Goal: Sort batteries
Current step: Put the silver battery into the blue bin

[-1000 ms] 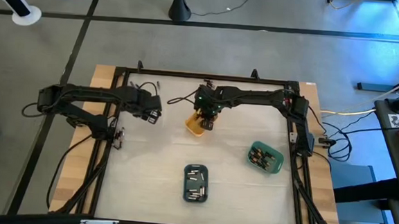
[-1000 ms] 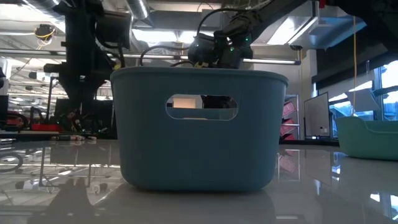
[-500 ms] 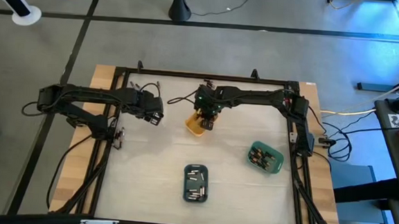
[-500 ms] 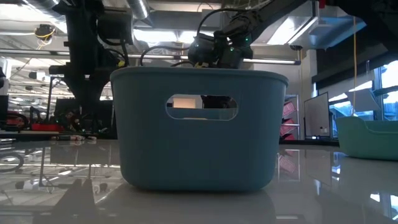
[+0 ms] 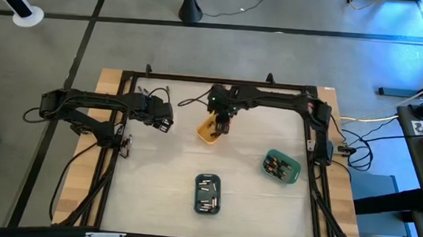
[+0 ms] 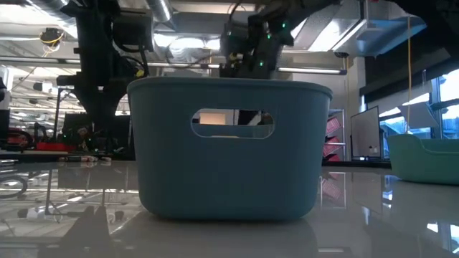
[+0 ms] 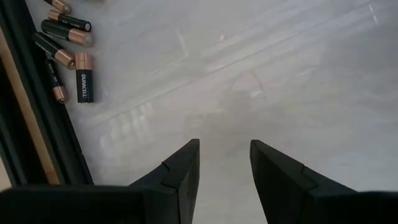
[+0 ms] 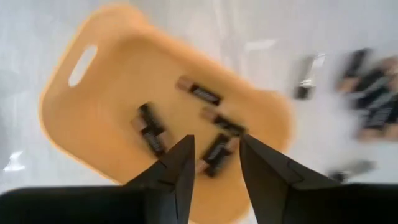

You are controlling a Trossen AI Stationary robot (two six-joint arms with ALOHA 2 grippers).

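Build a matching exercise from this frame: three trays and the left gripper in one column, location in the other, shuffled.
Things:
1. orange tray
2. slate-blue tray
3. green tray
4. left gripper

Places:
A. near edge of the table, middle
B. over bare table, left of the orange tray, fingers apart and empty
C. right side of the table
D. directly under the right gripper, a few batteries inside

Pairs: 1-D, 2-A, 3-C, 4-B

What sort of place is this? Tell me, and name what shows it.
Probably a robotics lab or workshop. Two arms work on a black-framed table, cables trail over the grey floor, and exposed ducts and equipment racks fill the room behind.
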